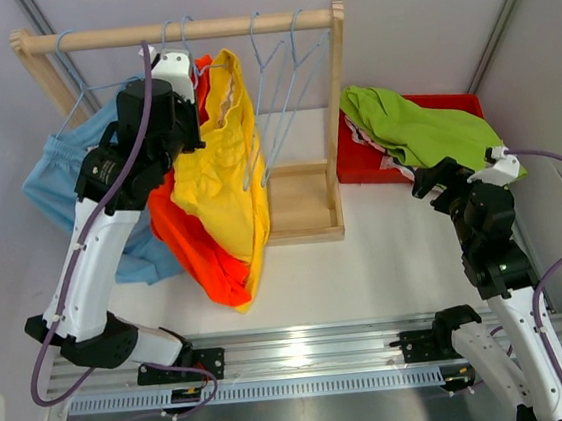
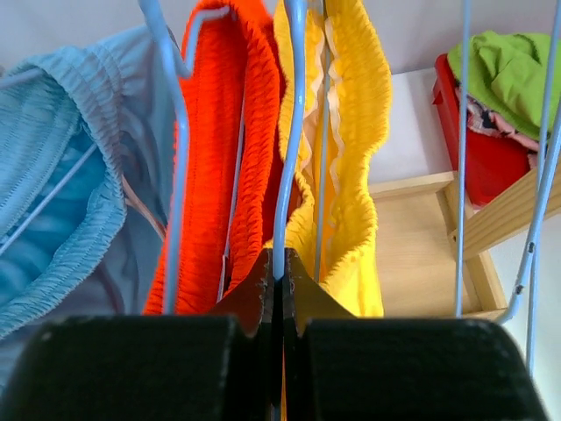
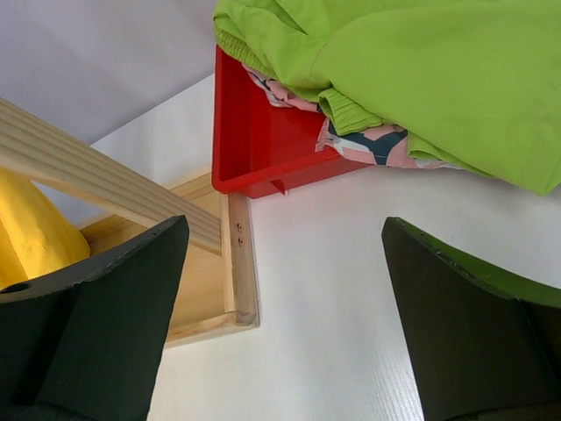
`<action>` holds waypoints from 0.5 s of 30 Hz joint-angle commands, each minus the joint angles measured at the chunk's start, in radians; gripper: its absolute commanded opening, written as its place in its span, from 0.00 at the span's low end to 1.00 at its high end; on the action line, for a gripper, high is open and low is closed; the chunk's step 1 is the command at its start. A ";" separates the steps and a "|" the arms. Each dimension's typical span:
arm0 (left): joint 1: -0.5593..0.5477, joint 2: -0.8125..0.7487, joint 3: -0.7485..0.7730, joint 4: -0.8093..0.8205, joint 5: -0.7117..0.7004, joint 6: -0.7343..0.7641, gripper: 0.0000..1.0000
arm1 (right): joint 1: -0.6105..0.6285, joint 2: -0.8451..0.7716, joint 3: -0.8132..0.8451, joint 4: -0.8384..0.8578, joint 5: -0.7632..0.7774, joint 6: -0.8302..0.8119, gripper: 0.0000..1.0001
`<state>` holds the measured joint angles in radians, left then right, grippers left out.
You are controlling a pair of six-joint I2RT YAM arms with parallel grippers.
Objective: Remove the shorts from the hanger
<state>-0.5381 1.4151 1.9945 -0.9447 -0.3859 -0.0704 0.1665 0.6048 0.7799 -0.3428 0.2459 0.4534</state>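
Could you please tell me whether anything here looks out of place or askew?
Only mildly: the lime green shorts are heaped on the red bin and spill over its rim towards the right arm. The left pincer is shut on a hanger wire beside the yellow shorts, as expected. Nothing looks damaged.

Looking like a robot test lab. Showing one white robot arm (image 1: 90, 261) at lower left and a second arm (image 1: 535, 335) at lower right, bolted by a metal rail (image 1: 306, 354) along the bottom. Showing a plain white table (image 1: 367, 262), bare grey walls (image 1: 412, 26) up top, and a small wooden rack (image 1: 231, 23) of bright shorts (image 1: 222, 176) at upper left.
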 commanded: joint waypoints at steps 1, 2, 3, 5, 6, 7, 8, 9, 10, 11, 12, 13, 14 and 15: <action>0.007 -0.002 0.137 0.023 0.024 0.000 0.00 | 0.005 -0.020 0.005 -0.001 -0.003 -0.009 0.99; 0.007 0.004 0.232 0.012 0.033 0.000 0.00 | 0.004 -0.022 0.005 -0.001 -0.003 -0.007 0.98; 0.007 0.016 0.266 -0.023 0.050 0.003 0.00 | 0.004 -0.030 0.007 -0.002 -0.007 -0.007 0.98; 0.006 0.022 0.366 -0.054 0.061 0.003 0.00 | 0.004 -0.037 0.010 -0.009 -0.008 -0.009 0.98; 0.006 -0.008 0.362 -0.052 0.074 0.001 0.00 | 0.005 -0.045 0.013 -0.010 -0.014 -0.009 0.98; 0.006 -0.031 0.350 -0.049 0.082 -0.002 0.00 | 0.004 -0.051 0.015 -0.012 -0.017 -0.013 0.98; 0.006 -0.059 0.292 -0.051 0.090 -0.012 0.00 | 0.004 -0.054 0.021 -0.010 -0.022 -0.016 0.98; 0.006 -0.089 0.259 -0.042 0.100 -0.014 0.00 | 0.004 -0.059 0.025 -0.009 -0.040 -0.021 0.98; 0.006 -0.170 0.178 -0.031 0.128 -0.017 0.00 | 0.004 -0.071 0.030 -0.005 -0.052 -0.025 0.99; 0.004 -0.218 0.129 -0.016 0.143 -0.023 0.00 | 0.004 -0.077 0.036 0.001 -0.069 -0.036 0.99; 0.004 -0.269 0.036 0.018 0.160 -0.029 0.00 | 0.004 -0.083 0.039 0.005 -0.106 -0.041 0.99; 0.006 -0.360 -0.052 0.032 0.198 -0.034 0.00 | 0.004 -0.098 0.042 0.017 -0.124 -0.047 0.99; 0.006 -0.404 -0.087 0.038 0.218 -0.040 0.00 | 0.005 -0.106 0.047 0.022 -0.143 -0.054 0.99; 0.004 -0.439 -0.158 0.037 0.240 -0.043 0.00 | 0.004 -0.112 0.056 0.027 -0.180 -0.056 1.00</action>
<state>-0.5369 1.0992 1.9434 -0.9974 -0.2379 -0.0853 0.1665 0.5159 0.7803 -0.3492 0.1642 0.4290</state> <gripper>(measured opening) 0.025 0.992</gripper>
